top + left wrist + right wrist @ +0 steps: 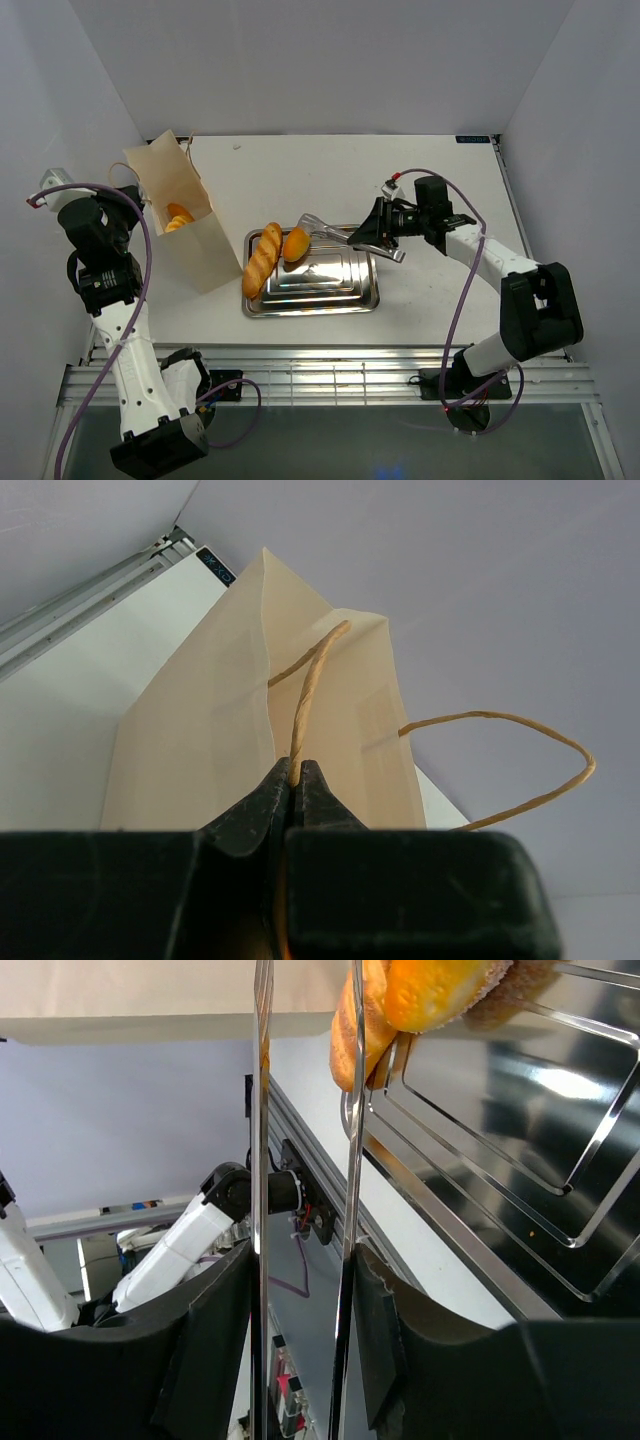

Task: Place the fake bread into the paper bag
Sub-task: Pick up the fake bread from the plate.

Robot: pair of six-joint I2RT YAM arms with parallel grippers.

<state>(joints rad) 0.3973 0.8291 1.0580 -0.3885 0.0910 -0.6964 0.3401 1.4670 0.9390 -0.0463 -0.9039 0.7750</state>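
The walls of the paper bag [200, 250] hide most of the bread [180, 216] inside it. In the right wrist view, the tongs [262, 1110] and the oval roll [430, 990] run off the top edge.

Paper bag [205, 250] sits left of the tray [330, 288], bread [180, 216] in it. 2 loaves [263, 260] lie on the tray's far-left end, tongs [335, 235] just right of them.

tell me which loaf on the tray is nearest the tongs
The short round roll, at the tray's top edge beside the tips of the tongs; the long baguette lies farther left.
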